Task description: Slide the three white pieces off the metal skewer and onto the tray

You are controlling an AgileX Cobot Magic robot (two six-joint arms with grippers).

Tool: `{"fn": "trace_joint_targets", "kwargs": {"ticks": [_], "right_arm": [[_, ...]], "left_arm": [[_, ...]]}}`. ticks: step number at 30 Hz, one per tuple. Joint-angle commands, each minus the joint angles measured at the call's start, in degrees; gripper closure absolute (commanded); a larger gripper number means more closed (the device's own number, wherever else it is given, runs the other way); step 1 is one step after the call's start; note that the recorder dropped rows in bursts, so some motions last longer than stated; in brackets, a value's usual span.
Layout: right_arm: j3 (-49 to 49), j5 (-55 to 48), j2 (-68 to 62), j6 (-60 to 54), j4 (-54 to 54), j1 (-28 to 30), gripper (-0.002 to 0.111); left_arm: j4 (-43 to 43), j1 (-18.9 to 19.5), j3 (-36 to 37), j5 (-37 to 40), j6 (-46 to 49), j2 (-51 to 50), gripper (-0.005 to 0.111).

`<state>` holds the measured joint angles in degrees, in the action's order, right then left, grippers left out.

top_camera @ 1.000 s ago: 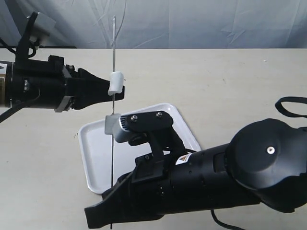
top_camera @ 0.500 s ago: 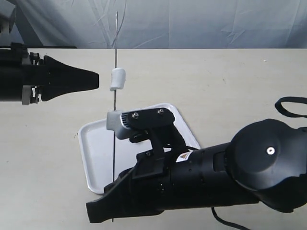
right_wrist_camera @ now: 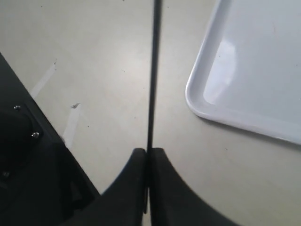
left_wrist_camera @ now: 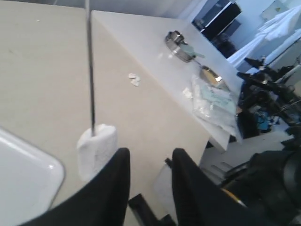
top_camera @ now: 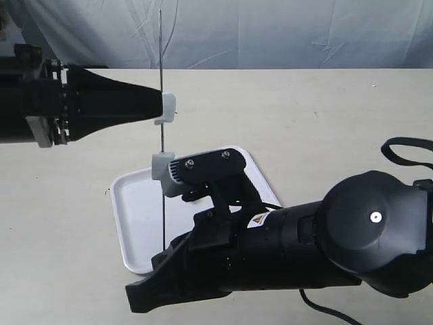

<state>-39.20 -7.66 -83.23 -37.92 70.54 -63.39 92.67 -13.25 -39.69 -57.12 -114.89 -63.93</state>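
Observation:
The metal skewer [top_camera: 161,68] stands upright, and my right gripper [top_camera: 161,267] is shut on its lower end [right_wrist_camera: 151,94]. Two white pieces show on it: an upper one [top_camera: 169,107] and a lower one [top_camera: 160,165] just above the right wrist; a third is not in view. The left gripper [top_camera: 162,108] reaches in from the left with its tip at the upper piece. In the left wrist view that piece [left_wrist_camera: 96,148] sits beside one finger [left_wrist_camera: 115,179], outside the open gap of the left gripper [left_wrist_camera: 148,153]. The white tray [top_camera: 135,203] lies below, also shown as a tray corner [left_wrist_camera: 23,165] and a tray rim [right_wrist_camera: 207,101].
My bulky right arm [top_camera: 325,250] covers the tray's near right part. A black cable [top_camera: 406,143] loops at the right edge. Small white crumbs [left_wrist_camera: 134,79] lie on the table. A grey cloth backdrop [top_camera: 270,34] closes the far side.
The left gripper, drawn back to the left half a second ago, has moved right again to the upper piece. The skewer and right arm shifted only slightly.

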Motion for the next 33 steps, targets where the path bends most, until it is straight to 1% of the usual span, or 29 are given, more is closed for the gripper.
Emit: {"fn": "trace_joint_targets", "kwargs": {"ticks": [1, 3, 8, 13, 14, 16, 17, 19, 21, 23, 25, 29, 30, 31, 32, 33], "right_arm": [[-0.11, -0.88, 0.05, -0.47, -0.61, 0.04, 0.109], [-0.11, -0.88, 0.05, -0.47, -0.61, 0.04, 0.109], [-0.11, -0.88, 0.05, -0.47, -0.61, 0.04, 0.109], [-0.11, -0.88, 0.05, -0.47, -0.61, 0.04, 0.109], [-0.11, -0.88, 0.05, -0.47, -0.61, 0.04, 0.109], [-0.11, -0.88, 0.05, -0.47, -0.61, 0.04, 0.109], [-0.11, -0.88, 0.05, -0.47, -0.61, 0.04, 0.109], [-0.11, -1.07, 0.05, -0.47, -0.61, 0.04, 0.109], [-0.11, -1.18, 0.05, -0.47, -0.61, 0.04, 0.109], [-0.11, -1.18, 0.05, -0.47, -0.61, 0.04, 0.109], [-0.11, -1.32, 0.05, -0.47, -0.61, 0.04, 0.109], [-0.11, -1.64, 0.05, -0.47, -0.49, 0.04, 0.109], [-0.11, -1.87, 0.05, -0.47, -0.49, 0.04, 0.109], [-0.11, -1.87, 0.05, -0.47, -0.49, 0.04, 0.109], [-0.11, -2.00, 0.05, -0.47, -0.23, 0.04, 0.109], [-0.11, -2.00, 0.05, -0.47, -0.23, 0.04, 0.109]], "left_arm": [[3.99, -1.76, -0.17, 6.75, -2.04, 0.49, 0.069], [3.57, -1.76, -0.17, 6.74, -2.04, 0.49, 0.066], [3.55, -1.76, -0.22, 8.87, -1.93, 0.49, 0.066], [3.26, -1.85, -0.43, 8.70, -1.93, -1.44, 0.066], [2.87, -2.40, -0.43, 8.70, -1.93, -1.86, 0.066], [0.68, -4.65, -0.43, 9.28, 0.70, -2.60, 0.066], [-0.59, -6.30, -0.69, 10.87, 1.62, -2.69, 0.066], [1.11, -8.19, -1.71, 14.36, 1.62, -2.69, 0.067], [1.41, -9.30, -2.20, 15.32, 1.37, -2.69, 0.067], [3.06, -9.26, -2.20, 16.72, -0.10, -2.69, 0.071], [6.50, -9.26, -2.20, 17.65, -1.65, -2.69, 0.078], [6.71, -9.26, -2.20, 19.56, -2.08, -2.69, 0.078], [6.74, -9.26, -2.20, 20.12, -2.40, -2.69, 0.081], [6.74, -9.26, -2.20, 20.12, -2.53, -2.69, 0.084], [6.95, -9.26, -2.20, 19.74, -2.53, -2.69, 0.092], [6.94, -9.26, -2.20, 19.45, -2.53, -2.69, 0.096]]}}
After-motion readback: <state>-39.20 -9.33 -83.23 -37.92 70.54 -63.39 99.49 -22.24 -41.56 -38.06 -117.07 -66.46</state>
